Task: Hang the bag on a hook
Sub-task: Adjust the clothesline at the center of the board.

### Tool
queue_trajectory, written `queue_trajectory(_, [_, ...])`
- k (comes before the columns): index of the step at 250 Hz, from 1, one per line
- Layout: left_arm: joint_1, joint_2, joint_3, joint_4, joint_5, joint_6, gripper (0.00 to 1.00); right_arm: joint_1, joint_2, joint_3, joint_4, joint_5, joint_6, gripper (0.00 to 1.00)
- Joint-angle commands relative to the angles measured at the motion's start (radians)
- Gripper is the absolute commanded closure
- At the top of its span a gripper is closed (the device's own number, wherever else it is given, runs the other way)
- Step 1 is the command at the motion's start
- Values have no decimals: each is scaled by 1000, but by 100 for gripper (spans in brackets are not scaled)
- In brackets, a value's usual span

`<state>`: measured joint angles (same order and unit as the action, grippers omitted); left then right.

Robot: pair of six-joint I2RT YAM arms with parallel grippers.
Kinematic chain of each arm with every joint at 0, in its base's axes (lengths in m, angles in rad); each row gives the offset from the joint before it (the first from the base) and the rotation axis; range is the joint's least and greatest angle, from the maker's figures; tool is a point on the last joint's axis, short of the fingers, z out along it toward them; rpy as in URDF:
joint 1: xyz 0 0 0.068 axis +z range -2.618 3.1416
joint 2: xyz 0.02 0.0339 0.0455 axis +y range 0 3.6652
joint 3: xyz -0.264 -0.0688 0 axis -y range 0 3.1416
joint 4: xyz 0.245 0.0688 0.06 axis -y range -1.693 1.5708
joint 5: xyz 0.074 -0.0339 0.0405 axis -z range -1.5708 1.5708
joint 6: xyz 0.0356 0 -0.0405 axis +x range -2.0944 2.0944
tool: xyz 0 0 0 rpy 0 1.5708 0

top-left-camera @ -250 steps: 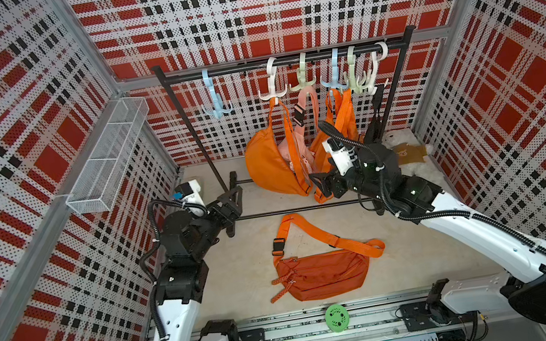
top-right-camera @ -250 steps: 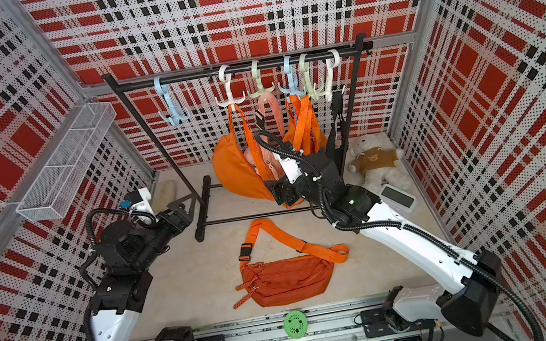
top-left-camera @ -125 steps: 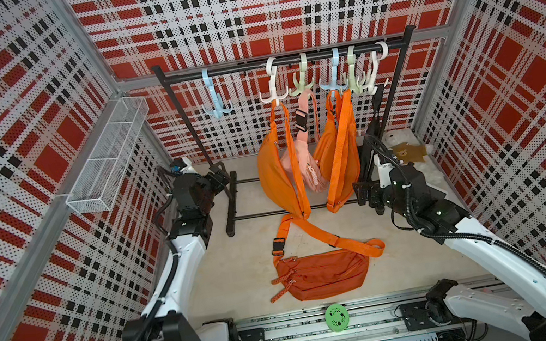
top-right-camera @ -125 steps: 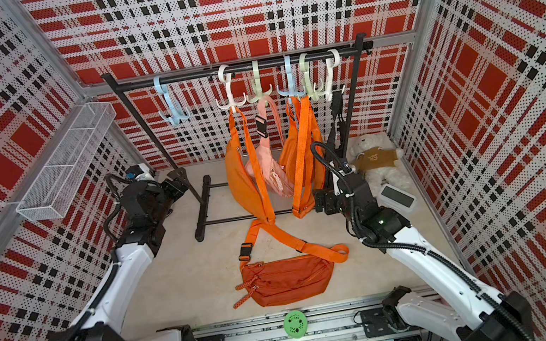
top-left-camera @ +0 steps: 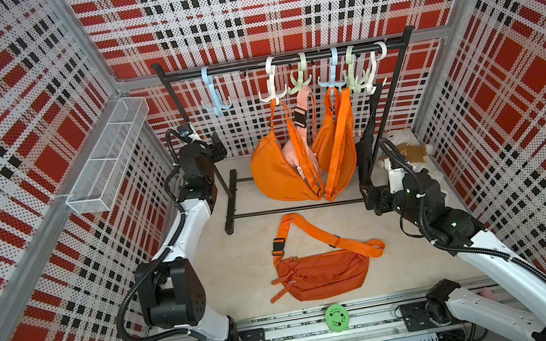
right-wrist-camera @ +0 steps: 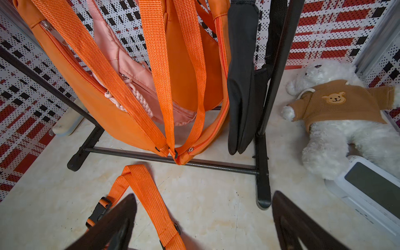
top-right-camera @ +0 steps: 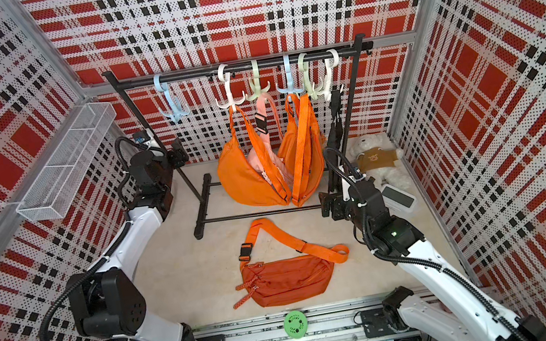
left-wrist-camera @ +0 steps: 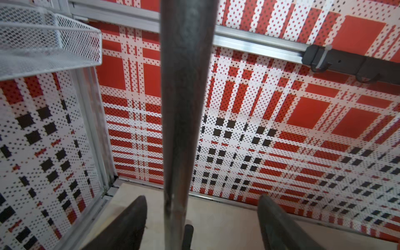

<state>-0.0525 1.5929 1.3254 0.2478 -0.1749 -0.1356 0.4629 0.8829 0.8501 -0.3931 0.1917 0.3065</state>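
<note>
The dark orange bag [top-left-camera: 321, 275] lies flat on the floor in both top views, its strap [right-wrist-camera: 147, 194] looping toward the rack. Several plastic hooks [top-left-camera: 301, 78] hang on the black rail; the pale blue hook [top-left-camera: 215, 95] at the left carries nothing. My right gripper [top-left-camera: 370, 198] stands open low by the rack's right foot, with the strap on the floor beneath its fingers [right-wrist-camera: 121, 218], untouched. Beside the rack's left post [left-wrist-camera: 184, 108] is my left gripper [top-left-camera: 218, 148], open, and the post stands between its fingers [left-wrist-camera: 134, 216] without being gripped.
Two orange bags [top-left-camera: 275, 171], a pink one [top-left-camera: 298, 152] and a black one [top-left-camera: 366, 149] hang from the hooks. A teddy bear [top-right-camera: 377, 158] and a white device [top-right-camera: 398, 199] lie at the back right. A wire basket [top-left-camera: 106, 160] hangs on the left wall. A green disc [top-left-camera: 337, 317] sits at the front rail.
My right gripper has drawn back from the hanging bags to the right foot of the rack, and they have swung back. The left arm has folded back to the left post.
</note>
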Motion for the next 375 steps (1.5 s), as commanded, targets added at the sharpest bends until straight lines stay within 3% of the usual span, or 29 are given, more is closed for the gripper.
queue_trajectory(1, [-1,-15,-20,17,-67,57,18,-4,-20,-7,16,-1,-1,2])
queue_trajectory(28, [-3,-73,-148,141,-153,51,17,-4,-17,-8,26,-4,-3,2])
queue_trajectory(47, [19,-88,-174,180,-123,36,17,-5,-8,0,22,-3,-9,2])
queue_trajectory(93, [64,18,-6,42,11,25,16,-6,-7,9,22,-5,-11,2])
queue_trajectory(146, [91,145,97,22,114,43,18,-6,-37,3,7,-4,-16,2])
queue_trajectory(193, [91,162,121,20,129,53,40,-6,-74,-4,0,0,-30,2])
queue_trajectory(244, [40,102,82,21,24,164,67,-6,-77,-16,22,-4,-23,2])
queue_trajectory(291, [-16,29,11,17,-51,254,72,-6,-90,-21,22,-46,-25,2])
queue_trajectory(375, [-40,-129,-176,-14,-109,174,74,32,14,11,-69,-314,-146,0])
